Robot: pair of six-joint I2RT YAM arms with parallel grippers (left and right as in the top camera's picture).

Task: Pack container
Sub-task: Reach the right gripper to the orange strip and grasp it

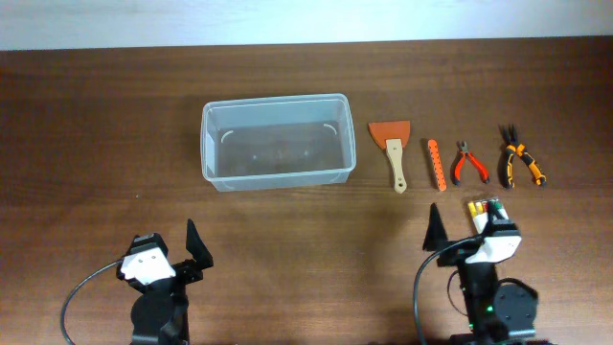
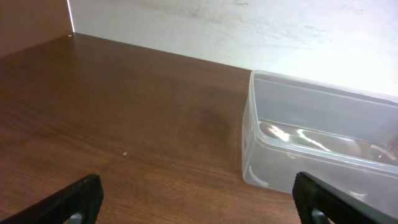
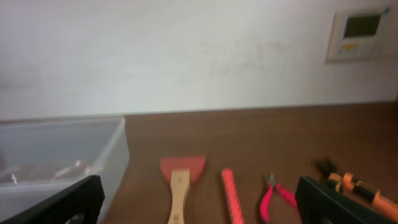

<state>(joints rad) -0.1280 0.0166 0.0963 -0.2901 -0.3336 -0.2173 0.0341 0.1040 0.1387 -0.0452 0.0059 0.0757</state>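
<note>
The clear plastic container [image 1: 278, 100] stands empty at the table's back centre. It also shows in the left wrist view [image 2: 323, 118] and the right wrist view [image 3: 56, 149]. To its right lie a scraper with an orange blade and wooden handle [image 1: 394, 151] [image 3: 181, 180], an orange rod [image 1: 437, 164] [image 3: 231, 193], red-handled pliers [image 1: 468, 163] [image 3: 273, 196] and orange-and-black pliers [image 1: 520, 163] [image 3: 354, 186]. My left gripper [image 1: 168, 251] [image 2: 199, 202] is open and empty near the front left. My right gripper [image 1: 466, 233] [image 3: 199, 205] is open and empty in front of the tools.
A small white box of coloured bits [image 1: 486, 207] sits right by my right gripper. A white wall runs behind the table's back edge, with a wall panel [image 3: 359, 34] on it. Bare brown wood lies between the grippers and the container.
</note>
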